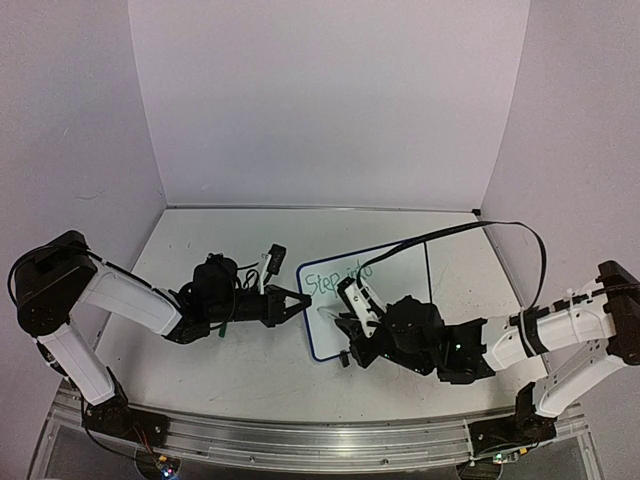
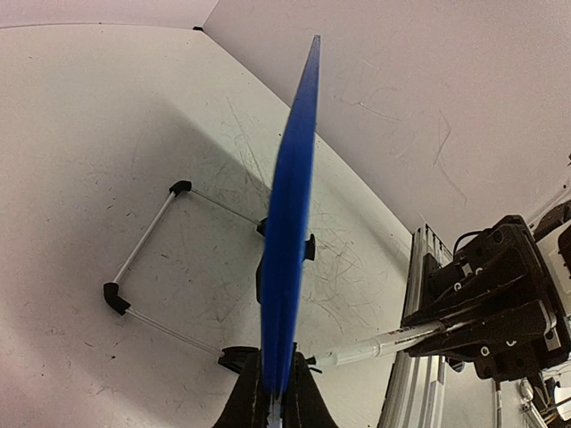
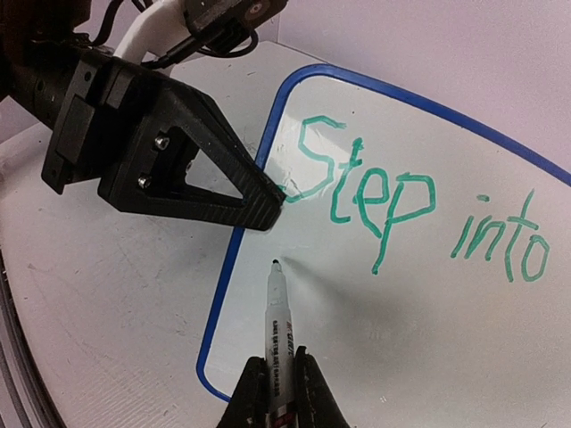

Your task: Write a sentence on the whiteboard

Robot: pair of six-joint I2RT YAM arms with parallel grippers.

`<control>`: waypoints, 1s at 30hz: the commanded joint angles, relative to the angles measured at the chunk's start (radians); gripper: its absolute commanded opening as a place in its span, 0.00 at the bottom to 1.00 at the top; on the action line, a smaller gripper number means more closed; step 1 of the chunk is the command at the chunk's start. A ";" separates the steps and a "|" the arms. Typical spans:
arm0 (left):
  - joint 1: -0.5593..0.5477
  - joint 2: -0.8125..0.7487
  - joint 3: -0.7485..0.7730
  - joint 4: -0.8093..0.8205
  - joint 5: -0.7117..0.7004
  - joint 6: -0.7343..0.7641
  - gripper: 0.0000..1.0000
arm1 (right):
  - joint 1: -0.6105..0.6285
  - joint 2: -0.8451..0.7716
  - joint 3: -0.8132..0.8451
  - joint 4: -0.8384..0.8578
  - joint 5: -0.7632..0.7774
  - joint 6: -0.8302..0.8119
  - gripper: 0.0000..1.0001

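Whiteboard [image 3: 428,312] writing is under way, with two words done. A marker [image 3: 278,330] sits clamped between the closed fingers of the right gripper [image 3: 279,379], pointing away from the wrist. Its dark tip is low on the left part of the board, below the letter S. It is at or just off the surface; contact cannot be told. Holding the marker along the line of the fingers likely lets the arm steer the tip like a hand would.

Just beyond the tip, the left gripper [image 3: 268,209] is closed on the board's left blue rim. From its own wrist camera the left gripper [image 2: 275,401] pinches the rim, and the board [image 2: 290,223] shows edge-on as a blue blade rising off the table [image 2: 107,116]. This grip probably steadies the board against the marker's push.

From above, the whiteboard [image 1: 325,340] lies between the two arms, right of centre on the table, with the right gripper [image 1: 350,325] over its lower left part.

The sentence [image 3: 419,214] so far reads "Step into" in green handwriting, loose and uneven, climbing to the right in the overhead view. The board below it is blank, so a second line seems about to begin there.
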 commanded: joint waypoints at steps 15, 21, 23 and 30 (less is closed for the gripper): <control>0.001 0.020 0.030 -0.026 -0.015 0.004 0.00 | 0.004 0.039 0.054 0.026 0.055 0.014 0.00; 0.001 0.019 0.032 -0.025 -0.017 0.007 0.00 | 0.004 0.045 0.050 0.012 0.054 0.028 0.00; 0.001 0.018 0.032 -0.025 -0.017 0.007 0.00 | 0.004 0.044 0.046 0.008 0.048 0.034 0.00; 0.001 0.015 0.030 -0.026 -0.018 0.009 0.00 | 0.004 0.047 0.035 -0.002 0.043 0.051 0.00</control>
